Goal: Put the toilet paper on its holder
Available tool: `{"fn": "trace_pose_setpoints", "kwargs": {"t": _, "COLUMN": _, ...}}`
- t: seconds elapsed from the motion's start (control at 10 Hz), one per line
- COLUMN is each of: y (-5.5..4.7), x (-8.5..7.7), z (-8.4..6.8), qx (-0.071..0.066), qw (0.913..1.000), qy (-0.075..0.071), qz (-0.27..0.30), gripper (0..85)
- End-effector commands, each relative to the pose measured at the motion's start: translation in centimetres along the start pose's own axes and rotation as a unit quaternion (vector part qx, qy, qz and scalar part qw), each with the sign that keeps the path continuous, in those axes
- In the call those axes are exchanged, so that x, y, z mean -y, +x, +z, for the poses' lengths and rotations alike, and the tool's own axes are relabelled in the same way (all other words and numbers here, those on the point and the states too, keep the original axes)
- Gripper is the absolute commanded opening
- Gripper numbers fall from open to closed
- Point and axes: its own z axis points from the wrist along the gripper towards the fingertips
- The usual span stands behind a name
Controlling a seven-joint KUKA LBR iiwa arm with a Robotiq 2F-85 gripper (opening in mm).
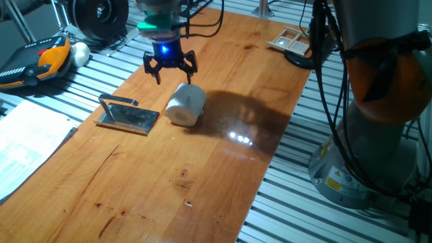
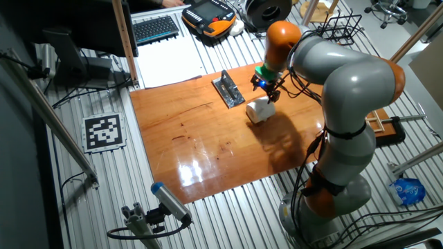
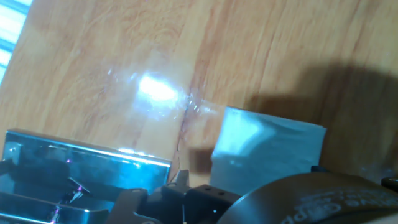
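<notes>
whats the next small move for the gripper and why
Probably shift right over the toilet paper, then lower and close. The gripper hangs open just above and behind the roll, holding nothing, and the roll lies on the table beside the holder, not yet on its bar.

The short white roll of toilet paper (image 1: 185, 103) lies on the wooden table (image 1: 202, 169) just right of the flat metal holder plate (image 1: 128, 117) (apart, not touching), the black two-finger gripper (image 1: 171, 73) just behind it.

My work surface is a wooden tabletop (image 1: 202, 169), glossy enough to throw back a bright glare from the light overhead, and it lies on a bench of ribbed metal slats (image 1: 290, 196). Around it I see a keyboard (image 2: 154, 28) beside sheets of white paper (image 2: 169, 62), an orange-and-black handheld controller (image 1: 37, 61), and a black-and-white square marker (image 2: 104, 131).
</notes>
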Motion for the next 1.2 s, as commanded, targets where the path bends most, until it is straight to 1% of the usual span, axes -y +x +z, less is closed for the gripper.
{"fn": "trace_pose_setpoints", "kwargs": {"t": 0.0, "y": 0.3, "x": 0.2, "z": 0.1, "qx": 0.003, "qw": 0.9999, "qy": -0.006, "qz": 0.009, "gripper": 85.0}}
{"fn": "trace_pose_setpoints", "kwargs": {"t": 0.1, "y": 0.5, "x": 0.6, "z": 0.4, "qx": 0.005, "qw": 0.9999, "qy": -0.008, "qz": 0.014, "gripper": 85.0}}
{"fn": "trace_pose_setpoints", "kwargs": {"t": 0.2, "y": 0.5, "x": 0.9, "z": 0.8, "qx": 0.006, "qw": 0.9998, "qy": -0.009, "qz": 0.014, "gripper": 85.0}}
{"fn": "trace_pose_setpoints", "kwargs": {"t": 0.4, "y": 0.7, "x": 1.1, "z": 1.7, "qx": 0.008, "qw": 0.9997, "qy": -0.012, "qz": 0.018, "gripper": 85.0}}
{"fn": "trace_pose_setpoints", "kwargs": {"t": 0.5, "y": 0.8, "x": 1.1, "z": 1.7, "qx": 0.005, "qw": 0.9995, "qy": -0.016, "qz": 0.027, "gripper": 85.0}}
{"fn": "trace_pose_setpoints", "kwargs": {"t": 0.6, "y": 0.8, "x": 1.2, "z": 1.9, "qx": 0.006, "qw": 0.9993, "qy": -0.019, "qz": 0.031, "gripper": 85.0}}
{"fn": "trace_pose_setpoints", "kwargs": {"t": 0.8, "y": 1.0, "x": 1.6, "z": 2.9, "qx": 0.010, "qw": 0.9989, "qy": -0.026, "qz": 0.037, "gripper": 85.0}}
{"fn": "trace_pose_setpoints", "kwargs": {"t": 1.0, "y": 1.0, "x": 2.2, "z": 4.0, "qx": 0.013, "qw": 0.9987, "qy": -0.031, "qz": 0.039, "gripper": 85.0}}
{"fn": "trace_pose_setpoints", "kwargs": {"t": 1.1, "y": 0.7, "x": 2.3, "z": 4.2, "qx": 0.011, "qw": 0.9985, "qy": -0.033, "qz": 0.043, "gripper": 85.0}}
